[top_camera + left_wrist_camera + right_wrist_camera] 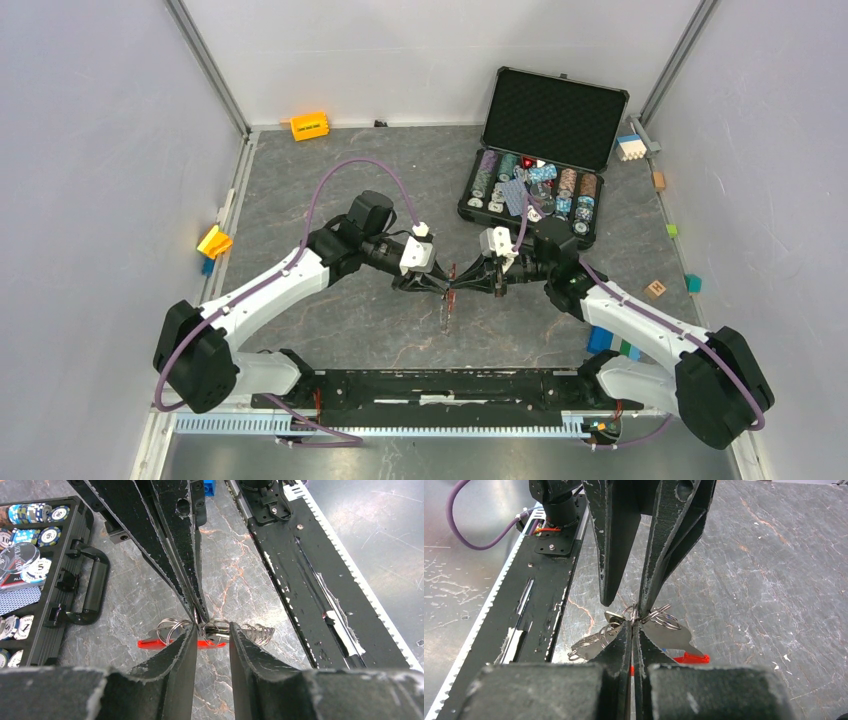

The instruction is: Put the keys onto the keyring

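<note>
Silver keys resolve only in wrist views; right gripper pinches keyring, left gripper parted.

- The right gripper, at the near edge, has its fingers pressed together on the silver loops of the keyring.
- The left gripper reaches in from the far side, fingers apart, one tip touching the loops.
- The keys fan out beside the tips.
- The red fob shows to the right.
</note>
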### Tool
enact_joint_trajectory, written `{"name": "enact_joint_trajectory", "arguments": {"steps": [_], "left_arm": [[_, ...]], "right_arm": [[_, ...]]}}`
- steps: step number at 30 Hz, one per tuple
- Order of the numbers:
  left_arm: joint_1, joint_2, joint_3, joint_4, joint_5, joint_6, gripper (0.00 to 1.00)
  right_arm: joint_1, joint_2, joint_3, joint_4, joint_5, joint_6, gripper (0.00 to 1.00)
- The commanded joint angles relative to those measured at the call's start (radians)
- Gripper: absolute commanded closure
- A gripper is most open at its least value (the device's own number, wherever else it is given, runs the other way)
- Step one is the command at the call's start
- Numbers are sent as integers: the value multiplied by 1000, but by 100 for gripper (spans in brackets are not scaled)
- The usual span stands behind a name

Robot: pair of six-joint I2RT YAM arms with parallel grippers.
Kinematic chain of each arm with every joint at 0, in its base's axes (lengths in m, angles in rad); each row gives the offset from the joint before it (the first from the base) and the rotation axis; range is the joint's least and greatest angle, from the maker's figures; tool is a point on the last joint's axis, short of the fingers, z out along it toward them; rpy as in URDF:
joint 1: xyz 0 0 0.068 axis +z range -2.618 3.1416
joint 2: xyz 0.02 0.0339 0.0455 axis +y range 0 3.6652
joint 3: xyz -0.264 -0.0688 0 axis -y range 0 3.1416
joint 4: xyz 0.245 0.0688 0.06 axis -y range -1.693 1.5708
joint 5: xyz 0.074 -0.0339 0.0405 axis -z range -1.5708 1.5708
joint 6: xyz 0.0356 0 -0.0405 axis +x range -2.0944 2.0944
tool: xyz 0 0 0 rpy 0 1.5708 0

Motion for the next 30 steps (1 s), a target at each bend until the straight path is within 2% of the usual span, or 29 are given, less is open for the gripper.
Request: {"name": "enact_joint_trajectory", "arguments": {"steps": [1, 20, 30], "left_arm": [[-9, 11, 8, 44, 23, -21, 64], [-8, 12, -29, 52, 4, -20, 78], [-9, 3, -33, 114, 6, -71, 81]], "right_arm": [[-3, -3, 32, 52, -15, 10, 100], [-6, -13, 26, 60, -9, 11, 100], [-8, -13, 25, 62, -6, 14, 100]]}}
